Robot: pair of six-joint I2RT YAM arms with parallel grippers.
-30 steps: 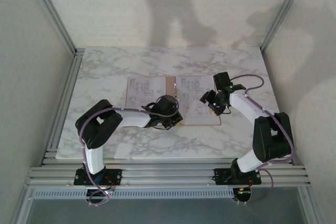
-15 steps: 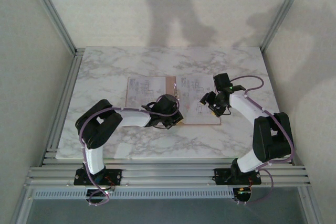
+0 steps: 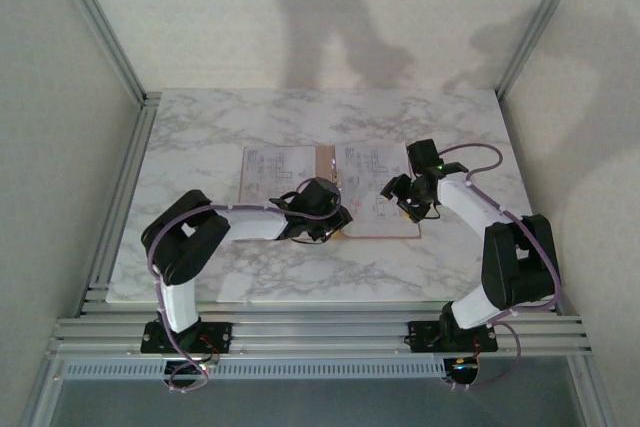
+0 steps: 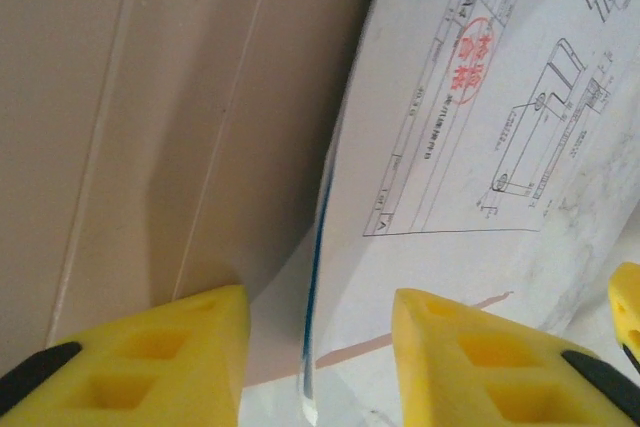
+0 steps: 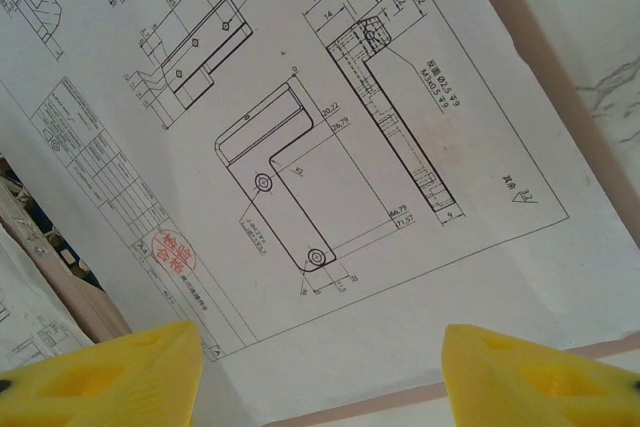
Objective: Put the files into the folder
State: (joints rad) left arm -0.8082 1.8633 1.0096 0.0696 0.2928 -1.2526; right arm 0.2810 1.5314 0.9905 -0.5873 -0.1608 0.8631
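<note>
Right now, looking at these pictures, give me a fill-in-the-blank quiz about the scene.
1. The folder lies ____ like a book on the marble table.
2. The round stamp on the sheet is ____.
3. The fingers of the left gripper and right gripper are coloured ____.
Missing words: open, red, yellow.

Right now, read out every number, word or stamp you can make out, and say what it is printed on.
"15.75", "14", "2.7", "12.2": top dimensions on the drawing sheet, right wrist view.
"20.27", "28.79", "66.79", "71.57": further dimensions, same sheet.
Red round stamp: characters too blurred.
Red stamp on the blue-edged sheet, left wrist view: unreadable; fine print too small.
</note>
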